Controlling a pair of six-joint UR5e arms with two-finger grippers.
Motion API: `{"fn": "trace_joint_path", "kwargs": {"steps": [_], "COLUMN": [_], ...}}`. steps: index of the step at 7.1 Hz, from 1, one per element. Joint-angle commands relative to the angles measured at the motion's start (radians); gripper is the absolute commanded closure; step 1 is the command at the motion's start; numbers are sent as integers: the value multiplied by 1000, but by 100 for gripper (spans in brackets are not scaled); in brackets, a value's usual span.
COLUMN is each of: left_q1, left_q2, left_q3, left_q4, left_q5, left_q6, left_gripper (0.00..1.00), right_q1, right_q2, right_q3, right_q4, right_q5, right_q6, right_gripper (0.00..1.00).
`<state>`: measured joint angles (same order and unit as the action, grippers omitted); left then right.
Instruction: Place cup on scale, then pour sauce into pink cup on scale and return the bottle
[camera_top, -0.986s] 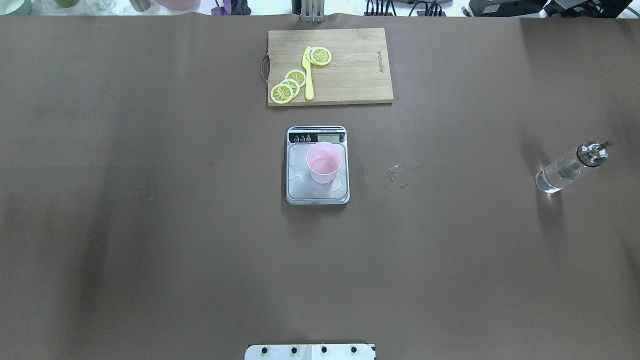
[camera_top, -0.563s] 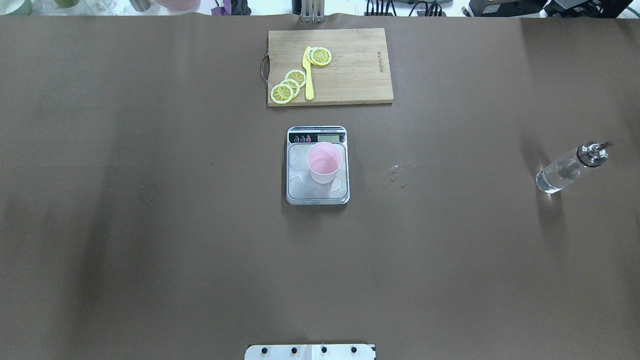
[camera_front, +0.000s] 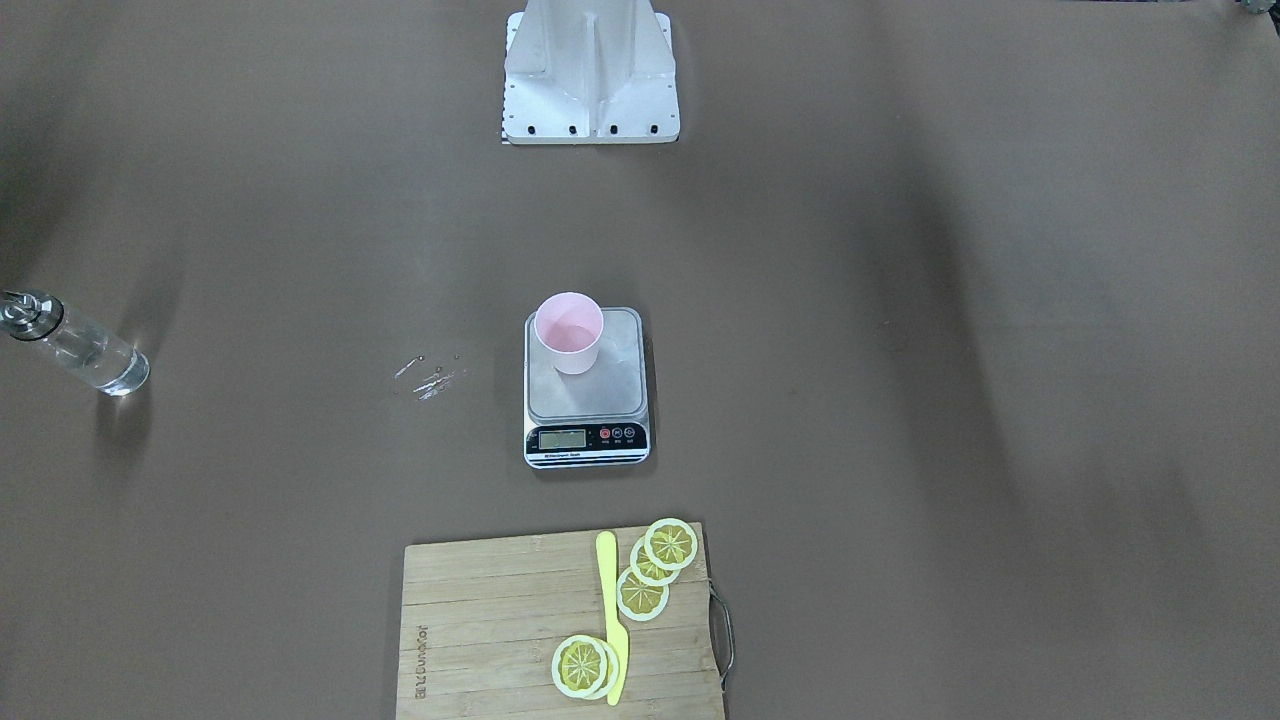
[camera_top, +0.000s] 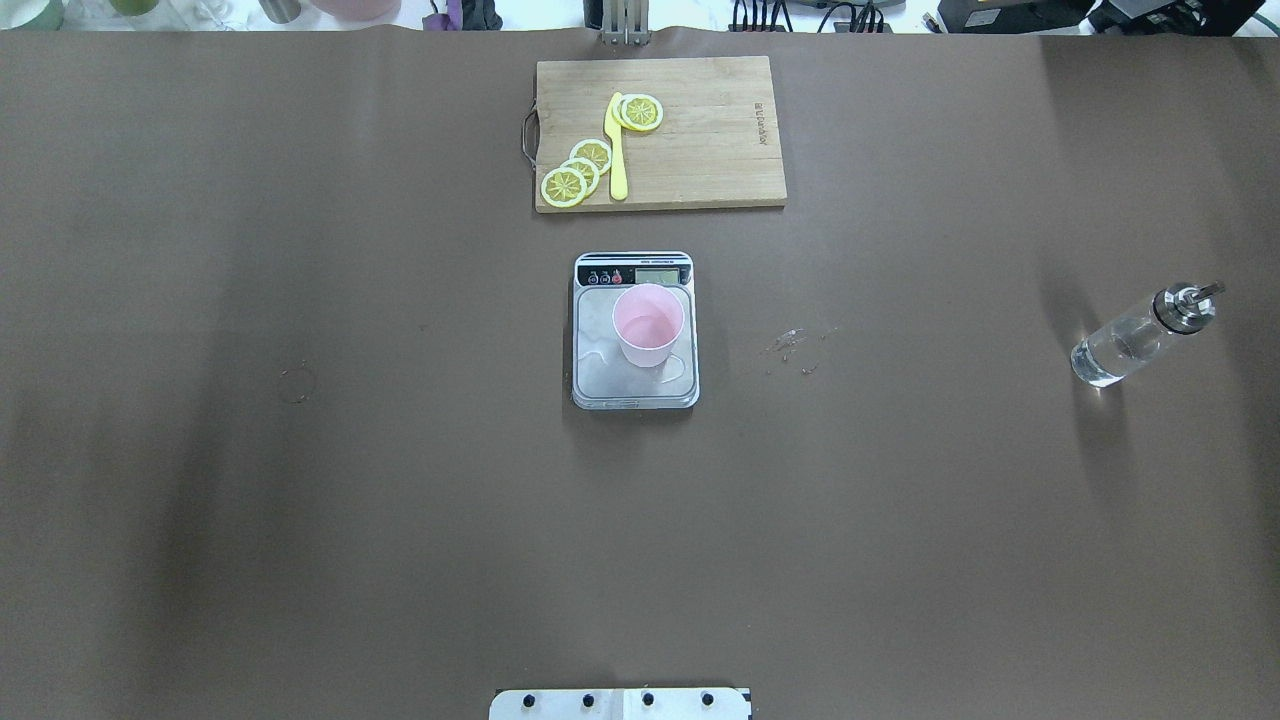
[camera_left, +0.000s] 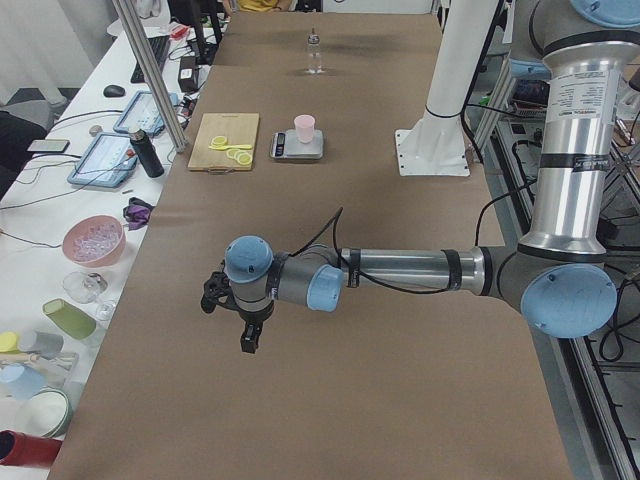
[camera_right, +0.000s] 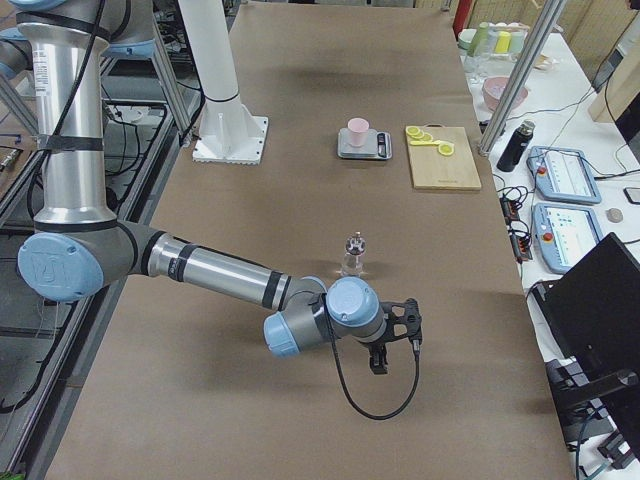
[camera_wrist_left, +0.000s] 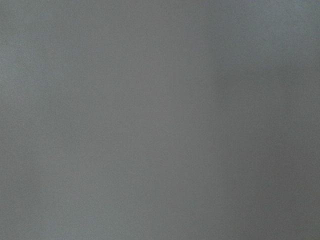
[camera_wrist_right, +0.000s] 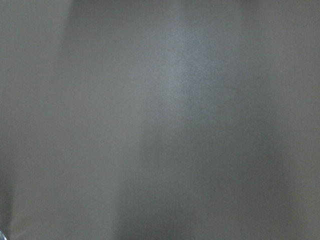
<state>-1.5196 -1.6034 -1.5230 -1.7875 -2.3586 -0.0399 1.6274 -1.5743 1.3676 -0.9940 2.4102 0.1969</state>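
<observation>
The cup (camera_top: 649, 326) stands upright about the middle of the scale (camera_top: 635, 392), inside the edges of the steel platform, with the display and buttons on the side away from the robot. A shiny wet patch (camera_top: 676, 372) lies on the platform just beside the cup's foot. How much liquid the cup holds I cannot tell. The bottle (camera_top: 1135, 340) stands upright on the brown table (camera_top: 300, 500), well apart from the scale on the robot's right, about midway between the scale and that end of the table. Clear sauce (camera_top: 1103, 360) shows through its glass, and the silver cap is on top. Nothing touches it. A few small drops (camera_top: 795, 342) sit on the table between scale and bottle, nearer the scale. Beyond the scale lies a wooden cutting board (camera_top: 700, 150) with lemon slices (camera_top: 565, 186) and a yellow knife (camera_top: 617, 150) on it. The left gripper (camera_left: 246, 340) hangs over bare table far out on the robot's left, pointing down, with nothing visible in it. The right gripper (camera_right: 380, 360) hangs over the table past the bottle, clear of it, also pointing down. Both show only in the side views, so I cannot tell whether their fingers are wide or narrow. The wrist cameras show only blurred brown surface.
</observation>
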Motion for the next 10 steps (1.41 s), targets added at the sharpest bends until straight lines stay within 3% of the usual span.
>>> {"fn": "trace_joint_path", "kwargs": {"steps": [1, 3, 4, 10], "left_q1": [1, -1, -1, -2], "left_q2": [-1, 0, 0, 0], "left_q3": [-3, -3, -5, -8], "left_q4": [-3, -3, -4, -1], "left_q5": [-1, -1, -1, 1], "left_q6": [0, 0, 0, -34], "left_gripper": [1, 1, 1, 1], "right_q1": [61, 62, 59, 60], "right_q2": [33, -7, -60, -155], "right_q3": [123, 317, 390, 481], "right_q4": [-359, -579, -597, -595], "right_q5": [-20, -55, -71, -63], "right_q6": [-111, -111, -111, -111], "right_gripper": [0, 0, 0, 0]}}
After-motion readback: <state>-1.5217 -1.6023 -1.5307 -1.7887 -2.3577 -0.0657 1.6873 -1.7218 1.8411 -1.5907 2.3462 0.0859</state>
